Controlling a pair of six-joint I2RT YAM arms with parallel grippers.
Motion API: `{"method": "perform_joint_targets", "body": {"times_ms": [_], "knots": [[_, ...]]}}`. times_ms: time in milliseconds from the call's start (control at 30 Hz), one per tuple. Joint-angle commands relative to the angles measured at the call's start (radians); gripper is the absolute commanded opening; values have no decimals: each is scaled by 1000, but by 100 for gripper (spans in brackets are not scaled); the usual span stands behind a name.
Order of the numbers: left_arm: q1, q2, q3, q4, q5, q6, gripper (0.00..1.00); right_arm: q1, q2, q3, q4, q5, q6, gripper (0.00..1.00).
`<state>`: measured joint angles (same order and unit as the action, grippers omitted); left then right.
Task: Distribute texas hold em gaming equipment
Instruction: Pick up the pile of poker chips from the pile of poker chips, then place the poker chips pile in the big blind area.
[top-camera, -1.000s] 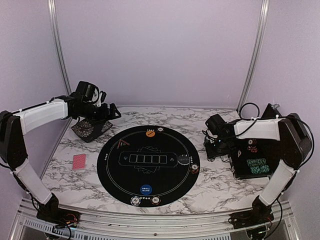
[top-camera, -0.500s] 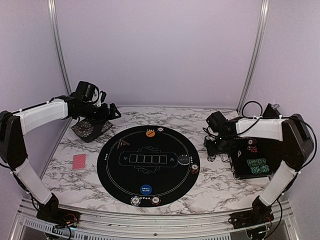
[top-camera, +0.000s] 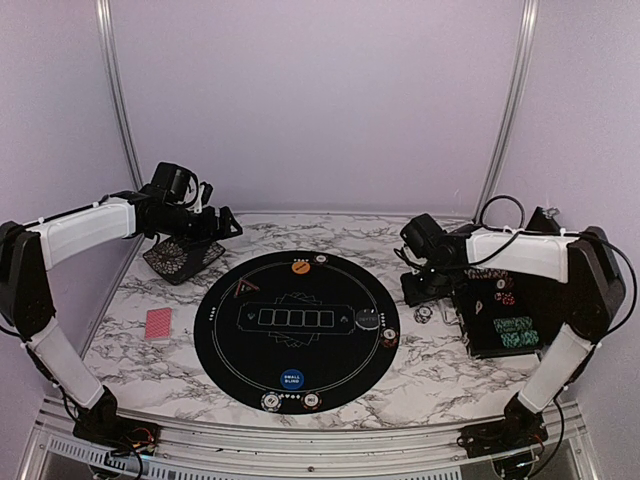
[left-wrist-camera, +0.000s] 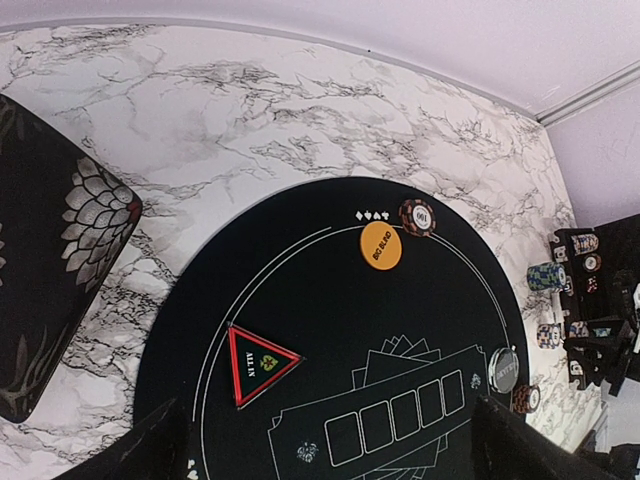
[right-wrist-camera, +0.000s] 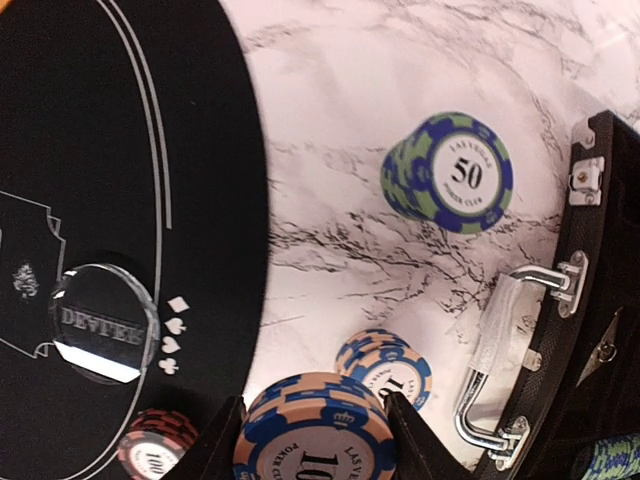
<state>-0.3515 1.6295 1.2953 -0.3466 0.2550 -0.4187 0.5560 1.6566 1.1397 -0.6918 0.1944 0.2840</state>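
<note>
Lilac walls close in a marble-patterned table (top-camera: 130, 370). From the top camera, a round black mat (top-camera: 240, 350) fills its middle. On the mat an orange button (top-camera: 300, 267) sits at 12 o'clock, a blue button (top-camera: 291, 379) reading "SMALL BLIND" at 6, a dealer button (top-camera: 368, 320) at 3 and a triangular marker (top-camera: 243, 290) at 10. Red-backed cards (top-camera: 159, 323) lie on the table out past 9 o'clock. The left gripper (top-camera: 228, 226) hangs above a patterned black box (top-camera: 183, 258) off the mat at 10 o'clock. The right gripper (top-camera: 418, 292) is low beside the black chip case (top-camera: 510, 325) at 3 o'clock.

From the left wrist camera, its jaws stand wide apart. The orange button reads "BIG BLIND", with a striped chip (left-wrist-camera: 418, 216) just beside it at the rim. The marker reads "ALL IN". A blue-green chip stack (left-wrist-camera: 546, 276) stands on the table off the mat.

From the right wrist camera, its jaws are clamped on peach-and-blue chips (right-wrist-camera: 315, 425) printed "LAS VEGAS" and "10", just off the mat's edge. At 1 o'clock from them the blue-green chip stack reads "50", "LAS VEGAS", "POKER CLUB". A second peach-and-blue stack (right-wrist-camera: 385, 362) stands just beyond the held chips. The dealer button reads "DEALER", and a red chip (right-wrist-camera: 155, 445) on the mat is marked "100".
</note>
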Motion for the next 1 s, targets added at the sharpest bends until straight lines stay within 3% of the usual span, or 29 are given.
{"method": "perform_joint_targets", "body": {"times_ms": [0,967], "knots": [[3,-8,7,-20,15,11,99,52,23,90,-31,18,12,42],[5,-25,-18,-21,30,18,99,114,633,803,-67,-38,-188,42]]}}
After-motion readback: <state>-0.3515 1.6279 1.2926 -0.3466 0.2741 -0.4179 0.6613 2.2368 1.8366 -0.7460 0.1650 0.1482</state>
